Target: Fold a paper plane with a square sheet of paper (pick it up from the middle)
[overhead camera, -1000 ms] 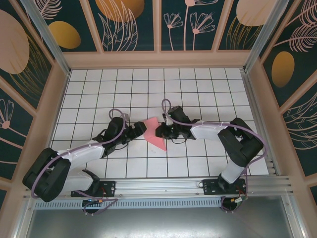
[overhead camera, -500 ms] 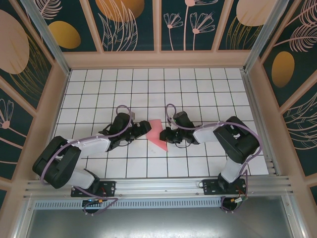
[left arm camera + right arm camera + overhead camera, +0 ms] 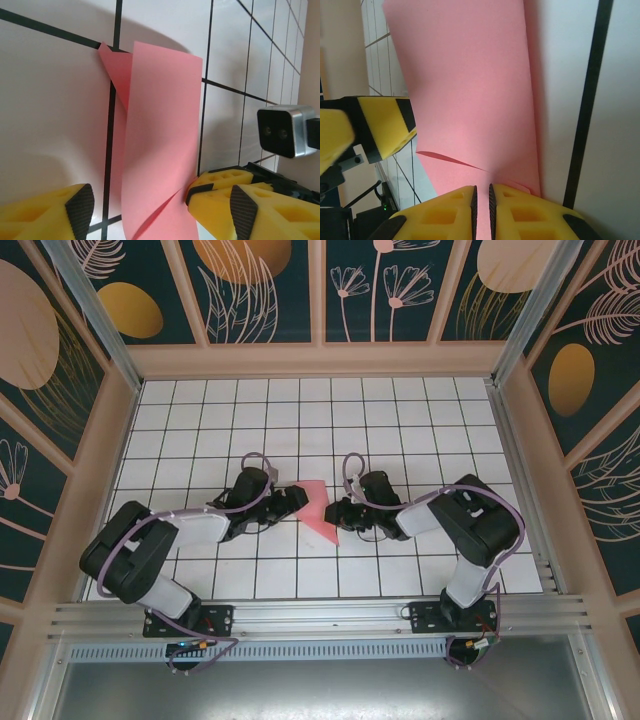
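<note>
The pink sheet of paper lies folded lengthwise on the white grid table, its sharp tip toward the near right. In the left wrist view the paper arches up in a loose fold. My left gripper is open and straddles it, one pad on each side. My right gripper is slightly open over the paper. From above, the left gripper and the right gripper face each other across the paper. A right fingertip touches the paper's right edge.
Both arms lie low over the middle tiles, elbows bent outward. The right wrist's camera sits close to my left fingers. Patterned wall panels ring the table, and an aluminium rail runs along the near edge.
Both forearms have folded in and swung toward the paper. The left jaws have narrowed a little around it. The paper has shifted slightly right, still under the right gripper.
</note>
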Motion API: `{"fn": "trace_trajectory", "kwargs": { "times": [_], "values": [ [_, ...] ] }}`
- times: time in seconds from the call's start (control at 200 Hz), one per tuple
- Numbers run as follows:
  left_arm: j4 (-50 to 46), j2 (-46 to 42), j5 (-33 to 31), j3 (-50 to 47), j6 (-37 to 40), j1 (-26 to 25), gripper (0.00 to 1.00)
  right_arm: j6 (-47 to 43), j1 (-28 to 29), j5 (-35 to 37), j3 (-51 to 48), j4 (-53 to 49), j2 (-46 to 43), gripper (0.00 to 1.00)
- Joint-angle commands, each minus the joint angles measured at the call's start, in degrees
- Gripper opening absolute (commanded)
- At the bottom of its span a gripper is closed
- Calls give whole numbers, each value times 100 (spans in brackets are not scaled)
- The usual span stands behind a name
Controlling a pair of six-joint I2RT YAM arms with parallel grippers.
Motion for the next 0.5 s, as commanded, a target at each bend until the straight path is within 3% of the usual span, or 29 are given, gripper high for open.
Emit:
{"fn": "trace_trajectory", "kwargs": {
  "times": [0.0,0.13,0.215,0.49],
  "values": [
    [297,183,117,167,-114,28,73,72,1,-33,-187,-181,292,19],
    [390,337,110,228,-196,29,72,72,-21,-50,-169,-168,320,19],
    [597,455,260,276,-256,28,66,73,-25,-44,-169,-167,350,19],
    [785,644,431,433,-312,28,30,125,-61,-98,-154,-115,338,21]
  ]
}}
